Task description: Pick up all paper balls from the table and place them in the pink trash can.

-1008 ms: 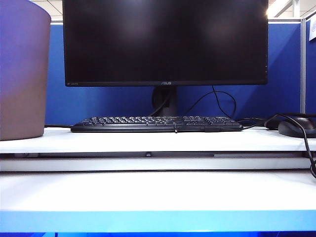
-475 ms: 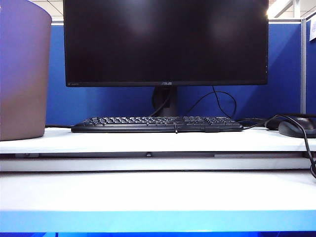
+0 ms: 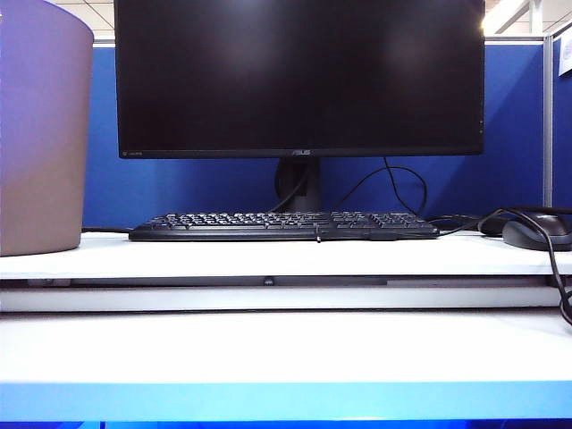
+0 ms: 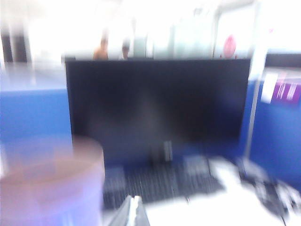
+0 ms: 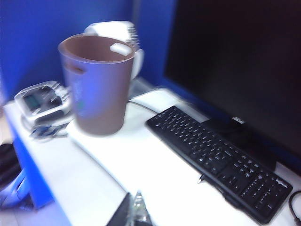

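A: Bin (image 3: 43,134) stands at the far left of the table (image 3: 268,349), on the raised back level, left of the keyboard (image 3: 284,225).

B: And from above?

A: The right wrist view shows the bin (image 5: 96,84) upright, with a white object (image 5: 121,48) at its rim; whether that is a paper ball I cannot tell. No paper lies on the table there.

B: Moving right?

A: The dark monitor (image 3: 299,76) stands behind the keyboard, and a mouse (image 3: 538,232) with its cable sits at the far right.

B: Grippers?

A: Neither shows in the exterior view. The left gripper (image 4: 131,213) is a blurred tip, fingers together, near side of the bin (image 4: 49,183). The right gripper (image 5: 134,212) is pinched closed too, holding nothing visible, over the table near the keyboard (image 5: 218,160).
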Motion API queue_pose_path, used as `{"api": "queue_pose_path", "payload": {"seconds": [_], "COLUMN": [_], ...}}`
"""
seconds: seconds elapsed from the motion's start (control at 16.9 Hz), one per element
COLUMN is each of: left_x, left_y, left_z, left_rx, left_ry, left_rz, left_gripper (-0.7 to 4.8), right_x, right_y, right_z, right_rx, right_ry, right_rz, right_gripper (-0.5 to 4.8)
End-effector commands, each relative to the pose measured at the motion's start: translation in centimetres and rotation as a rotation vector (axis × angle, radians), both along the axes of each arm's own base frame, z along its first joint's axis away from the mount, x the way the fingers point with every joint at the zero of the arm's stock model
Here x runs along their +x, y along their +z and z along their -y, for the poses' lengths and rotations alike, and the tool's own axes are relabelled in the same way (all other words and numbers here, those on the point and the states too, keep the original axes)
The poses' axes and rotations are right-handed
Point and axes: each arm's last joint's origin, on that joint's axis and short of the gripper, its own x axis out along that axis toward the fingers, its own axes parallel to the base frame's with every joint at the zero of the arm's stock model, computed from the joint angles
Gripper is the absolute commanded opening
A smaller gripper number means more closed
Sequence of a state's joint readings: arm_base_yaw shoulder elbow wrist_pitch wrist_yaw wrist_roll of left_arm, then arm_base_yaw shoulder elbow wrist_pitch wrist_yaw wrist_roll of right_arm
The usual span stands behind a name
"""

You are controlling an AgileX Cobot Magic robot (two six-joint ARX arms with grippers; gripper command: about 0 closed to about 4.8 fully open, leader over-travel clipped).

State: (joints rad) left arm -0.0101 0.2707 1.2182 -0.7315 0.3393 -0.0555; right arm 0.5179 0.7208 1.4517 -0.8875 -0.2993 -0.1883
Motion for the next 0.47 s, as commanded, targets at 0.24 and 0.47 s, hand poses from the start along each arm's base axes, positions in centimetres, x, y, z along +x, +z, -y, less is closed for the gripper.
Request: {"api": "queue_pose_path", "payload": {"seconds": [0.24, 0.47], "left_x": [4.0, 9.0], "left_y": [-10.6, -14.4], "left_z": [0.1, 0.4], "left_rx": [-0.118, -0.108], "left_ry": [-0.057, -0.133], "left_rz": [-0.159, -0.076], "left_gripper": [-0.06, -0.06], "right_x": [1.6, 5.0], "right_y": [-11.4, -17.6], "right_z": [-0.9, -2.3], "right_rx": [0.182, 0.268], "right_ry": [-0.016, -0.128], "right_rz": [0.07, 0.267], "right_gripper": [-0.06, -0.06]}}
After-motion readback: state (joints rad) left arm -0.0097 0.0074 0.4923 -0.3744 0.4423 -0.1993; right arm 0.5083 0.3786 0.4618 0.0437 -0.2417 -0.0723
